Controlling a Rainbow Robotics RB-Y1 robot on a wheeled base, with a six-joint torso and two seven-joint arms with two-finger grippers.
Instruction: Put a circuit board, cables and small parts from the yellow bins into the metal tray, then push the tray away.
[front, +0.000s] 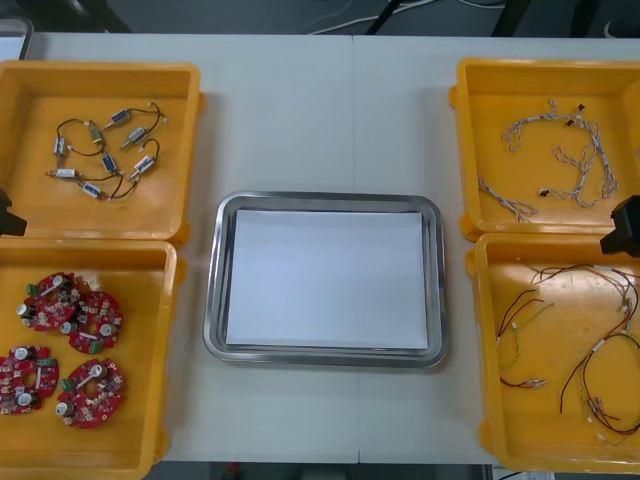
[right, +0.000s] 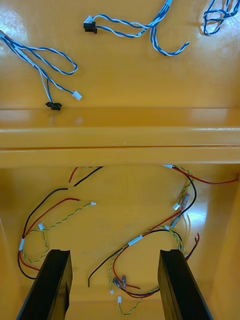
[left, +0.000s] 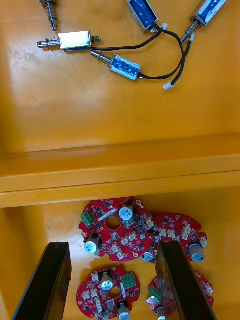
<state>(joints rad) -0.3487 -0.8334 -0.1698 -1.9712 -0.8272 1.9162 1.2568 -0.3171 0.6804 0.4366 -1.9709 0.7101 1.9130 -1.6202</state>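
Loading has not begun: the metal tray (front: 214, 300) sits mid-worktop (front: 300, 110) between the yellow bins (front: 190, 150), its white inside bare.

The left gripper (left: 112, 245) hovers above the near left bin (front: 165, 350). Its fingers stand wide apart with nothing held, and the round red circuit boards (left: 117, 227) lie below them. The small metal parts (left: 75, 40) are in the far left bin (front: 100, 72), past the two bin walls.

The right gripper (right: 116, 251) is likewise spread and holding nothing above the near right bin (front: 480, 340), over the loose tangle of red and yellow cables (right: 135, 242). The twisted blue and white cables (right: 90, 24) lie in the far right bin (front: 465, 150).

The first pick looks to be the step in hand. The boards lie close together, some touching. The left gripper would therefore need to come down over one board's edge, close on that board alone, lift it clear of its neighbours and carry it right to the tray.
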